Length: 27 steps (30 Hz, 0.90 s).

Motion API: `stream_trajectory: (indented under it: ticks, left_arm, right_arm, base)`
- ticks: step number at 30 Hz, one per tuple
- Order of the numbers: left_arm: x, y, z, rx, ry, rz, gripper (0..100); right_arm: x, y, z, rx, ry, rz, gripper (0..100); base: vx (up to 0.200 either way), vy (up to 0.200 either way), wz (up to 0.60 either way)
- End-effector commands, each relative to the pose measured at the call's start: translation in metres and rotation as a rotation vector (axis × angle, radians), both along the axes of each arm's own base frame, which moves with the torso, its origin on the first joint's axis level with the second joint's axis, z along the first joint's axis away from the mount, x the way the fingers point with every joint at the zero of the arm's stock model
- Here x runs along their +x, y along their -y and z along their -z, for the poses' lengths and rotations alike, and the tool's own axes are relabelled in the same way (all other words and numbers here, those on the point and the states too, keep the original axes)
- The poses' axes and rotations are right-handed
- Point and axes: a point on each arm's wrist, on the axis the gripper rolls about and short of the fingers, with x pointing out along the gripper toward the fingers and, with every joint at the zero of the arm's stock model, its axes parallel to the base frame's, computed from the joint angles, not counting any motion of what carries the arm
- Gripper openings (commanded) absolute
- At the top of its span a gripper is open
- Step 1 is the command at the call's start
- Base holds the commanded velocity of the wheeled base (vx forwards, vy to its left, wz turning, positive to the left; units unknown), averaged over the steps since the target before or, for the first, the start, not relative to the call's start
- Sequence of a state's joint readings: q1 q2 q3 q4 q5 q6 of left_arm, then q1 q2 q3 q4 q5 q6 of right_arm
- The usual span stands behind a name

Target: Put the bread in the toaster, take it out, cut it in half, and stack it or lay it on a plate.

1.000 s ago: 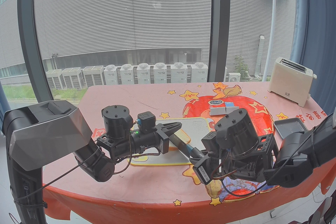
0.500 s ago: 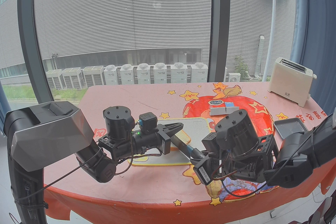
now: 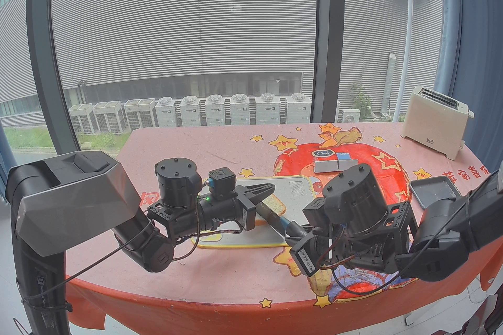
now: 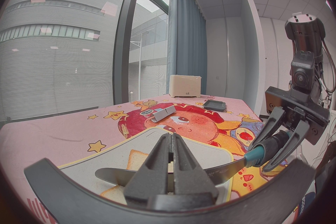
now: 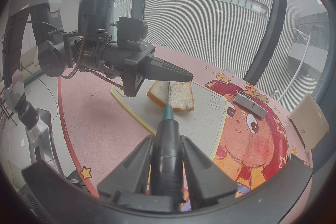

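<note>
Where the table stands: I have the table (image 3: 209,142) under a pink cloth with stars and a cartoon face, against a tall window (image 3: 183,37) that looks onto a grey building; a blue curtain (image 3: 471,37) hangs on the right.
Far corner: the toaster (image 3: 436,120) sits at the right rear, with a dark plate (image 3: 434,191) nearer me and a small grey block (image 3: 335,163) on the cloth beyond the board.
Cutting board: the cutting board (image 3: 293,189) lies white with a yellow rim at the table's middle.
Bread: the bread (image 5: 173,94) lies flat on the board, with the blade across it.
Right gripper: my right gripper (image 5: 167,137) is clamped on the handle of the knife (image 4: 220,173), which is edge down.
Left gripper: my left gripper (image 3: 267,188) has its fingers pressed together just over the slice; I can't tell if it touches.
Change: over the last second the left arm edged slightly rightward, and the knife has barely moved.
</note>
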<state>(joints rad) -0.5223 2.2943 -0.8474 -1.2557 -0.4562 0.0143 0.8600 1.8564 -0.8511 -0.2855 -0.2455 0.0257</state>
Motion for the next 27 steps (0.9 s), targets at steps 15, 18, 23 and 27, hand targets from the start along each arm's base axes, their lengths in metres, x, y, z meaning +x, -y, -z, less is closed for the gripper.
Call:
stream_trajectory:
  ticks: [15, 18, 23, 27]
  left_arm:
    - [0.018, -0.013, -0.021, -0.044, 0.069, -0.062, 0]
    - [0.022, -0.015, -0.024, -0.054, 0.078, -0.075, 0]
    - [0.031, -0.022, -0.032, -0.080, 0.093, -0.109, 0]
    - [0.031, -0.022, -0.035, -0.087, 0.098, -0.113, 0]
  right_arm:
    - [0.000, 0.003, -0.002, 0.002, 0.001, 0.007, 0]
    - [0.001, 0.003, -0.002, 0.003, 0.000, 0.010, 0]
    - [0.001, 0.003, -0.002, 0.006, 0.002, 0.012, 0]
    - [0.001, 0.003, -0.003, 0.008, 0.004, 0.012, 0]
  base:
    - [0.000, 0.000, 0.00]
    - [0.000, 0.000, 0.00]
    - [0.000, 0.000, 0.00]
    - [0.000, 0.000, 0.00]
